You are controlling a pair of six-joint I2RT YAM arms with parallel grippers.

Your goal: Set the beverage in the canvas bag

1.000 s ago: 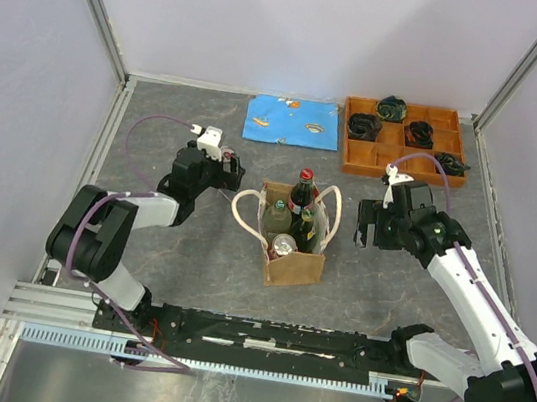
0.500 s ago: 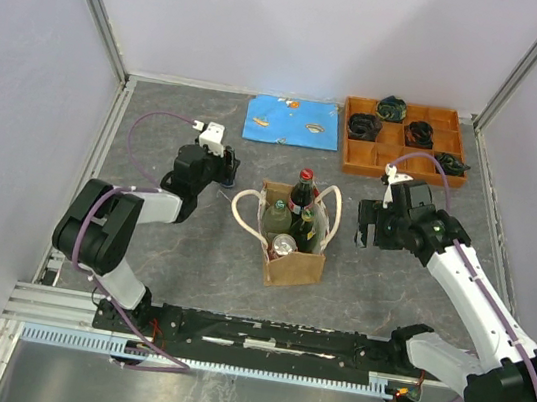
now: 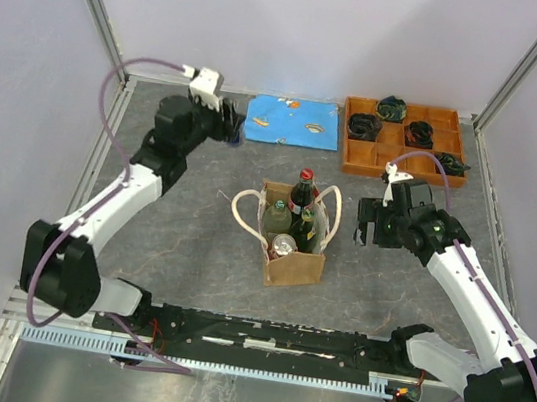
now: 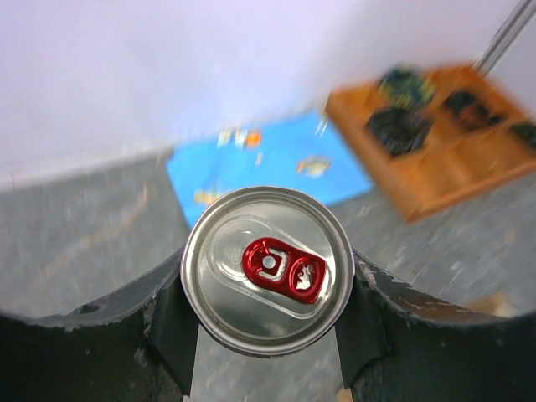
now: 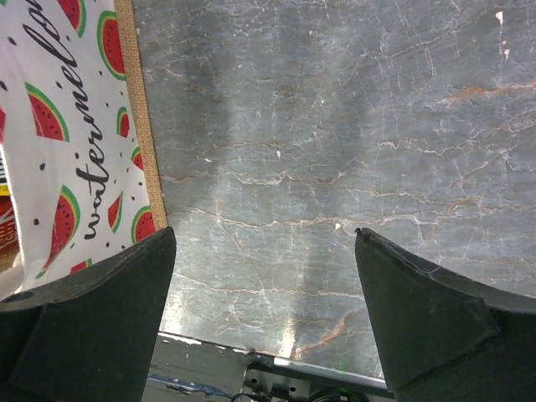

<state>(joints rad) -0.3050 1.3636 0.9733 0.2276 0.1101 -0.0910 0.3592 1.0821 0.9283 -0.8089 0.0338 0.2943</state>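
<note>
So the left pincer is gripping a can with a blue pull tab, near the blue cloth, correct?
The pull tab on the can is red, not blue; the left wrist view shows it. Otherwise right: the left pincer grips it near the blue cloth.

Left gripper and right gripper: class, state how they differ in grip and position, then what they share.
Grip: the left gripper is closed on a silver can; the right gripper stands open, holding nothing.
Position: the left gripper is by the blue cloth, away from the canvas bag; the right gripper sits beside the bag.
Shared: both are dark and two-fingered.
</note>
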